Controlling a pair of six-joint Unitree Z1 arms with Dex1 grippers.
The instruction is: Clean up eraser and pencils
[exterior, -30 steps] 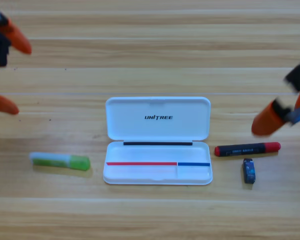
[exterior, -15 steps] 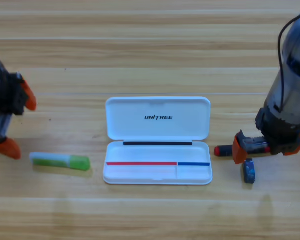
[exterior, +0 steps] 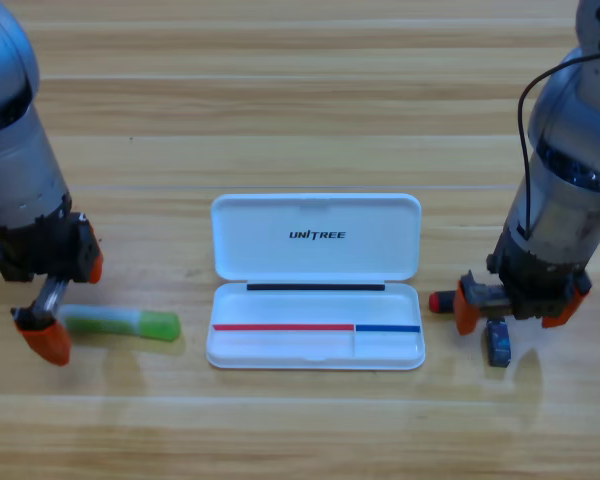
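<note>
2 sticks and 1 eraser remain out on the desk (exterior: 300, 60), none yet in the white case (exterior: 315, 345). Right claw (exterior: 520, 303) sits directly over the black red-ended pencil (exterior: 441, 300); only its left red end shows beyond the left jaw, and the jaws are spread along the barrel, not across it, though whether they have pinched it I cannot tell. Eraser (exterior: 497, 341) lies just below this claw. Left claw (exterior: 64, 300) is spread, 1 jaw above and 1 below the whitish left end of the green pencil (exterior: 125, 323), not closed on it. Judgement: both sticks are light, rigid, smooth plastic, likely to roll; grip mid-barrel across the width. Eraser is tiny, so it needs a precise pinch. Versus 0.5 s ago: both arms have come lower and inward; left claw now reaches the green stick.
</note>
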